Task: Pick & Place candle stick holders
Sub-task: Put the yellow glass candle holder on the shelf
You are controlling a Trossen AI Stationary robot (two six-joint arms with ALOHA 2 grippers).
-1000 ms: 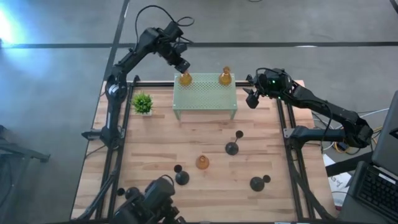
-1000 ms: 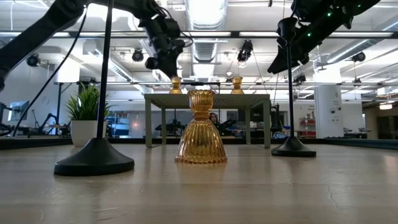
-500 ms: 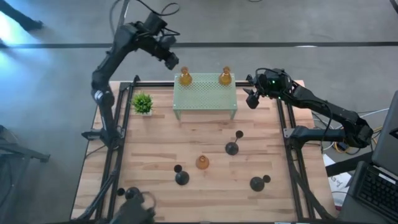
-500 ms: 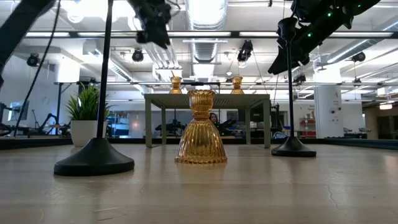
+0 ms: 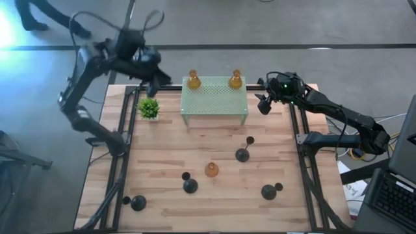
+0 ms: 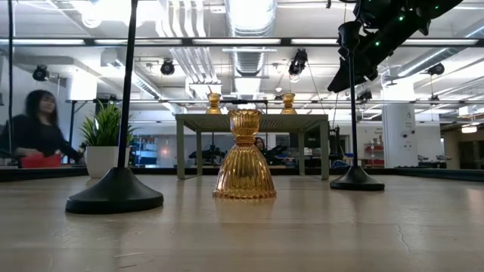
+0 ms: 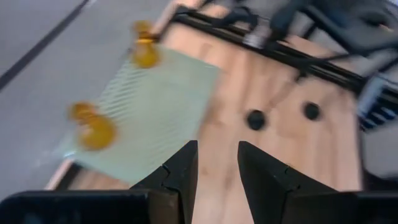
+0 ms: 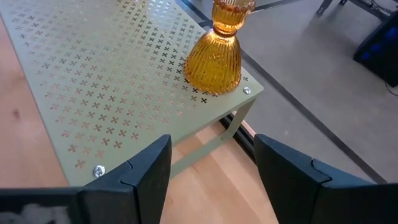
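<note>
Wooden slats of your table [image 5: 162, 143] fill mid-frame. Two amber ribbed glass candle holders [image 5: 194, 81] sit atop the mint-green perforated stand [image 5: 214, 97], top centre. Your left gripper [image 5: 160, 82] hovers upper left beside them, fingers slightly parted, empty. Your right gripper [image 5: 262, 104] waits upper right, half open. Slim black holders [image 5: 242, 155] stand below, well apart.

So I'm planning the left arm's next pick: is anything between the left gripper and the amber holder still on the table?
Yes. The green stand's corner lies roughly along the line from the left gripper to the amber holder; a black holder stands beside it.
</note>
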